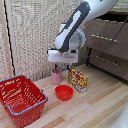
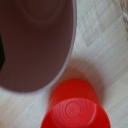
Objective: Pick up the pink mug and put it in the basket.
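Pink mug upright beside red bowl, claw directly above mug, grip unclear, basket apart

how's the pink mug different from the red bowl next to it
The pink mug is pale pink and taller than wide; the red bowl is bright red, low and flat. The mug stands right under the gripper, while the bowl sits apart from it, nearer the table's front. In the wrist view the mug fills the upper left of the picture; the bowl looks smaller beyond it. Both are round, open-topped, and rest on the wooden table.
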{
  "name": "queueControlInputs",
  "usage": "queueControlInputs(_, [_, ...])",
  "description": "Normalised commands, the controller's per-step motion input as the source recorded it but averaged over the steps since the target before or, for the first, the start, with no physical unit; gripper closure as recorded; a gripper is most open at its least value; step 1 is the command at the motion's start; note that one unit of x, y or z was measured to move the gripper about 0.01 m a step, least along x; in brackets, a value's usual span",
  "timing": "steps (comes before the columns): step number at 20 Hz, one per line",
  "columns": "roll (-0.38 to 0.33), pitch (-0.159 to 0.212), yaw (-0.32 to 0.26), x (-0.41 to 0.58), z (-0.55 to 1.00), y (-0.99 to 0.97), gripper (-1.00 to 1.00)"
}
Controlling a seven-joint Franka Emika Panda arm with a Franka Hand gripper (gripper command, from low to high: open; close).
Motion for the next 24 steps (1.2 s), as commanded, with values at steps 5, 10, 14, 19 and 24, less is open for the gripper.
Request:
queueControlInputs(5, [-0.004,0.028,-0.127,0.063,-0.19,-0.02,-1.0])
queueControlInputs(10, [-0.002,0.019,-0.041,0.031,-0.05,0.0,1.0])
queueControlInputs(14, [0.0,0.003,-0.014,0.0,-0.03,0.0,1.0])
queueControlInputs(19, [0.0,0.0,-0.024,0.0,-0.03,-0.02,1.0])
queueControlInputs(24, [0.0,0.0,-0.039,-0.003,-0.02,-0.03,1.0])
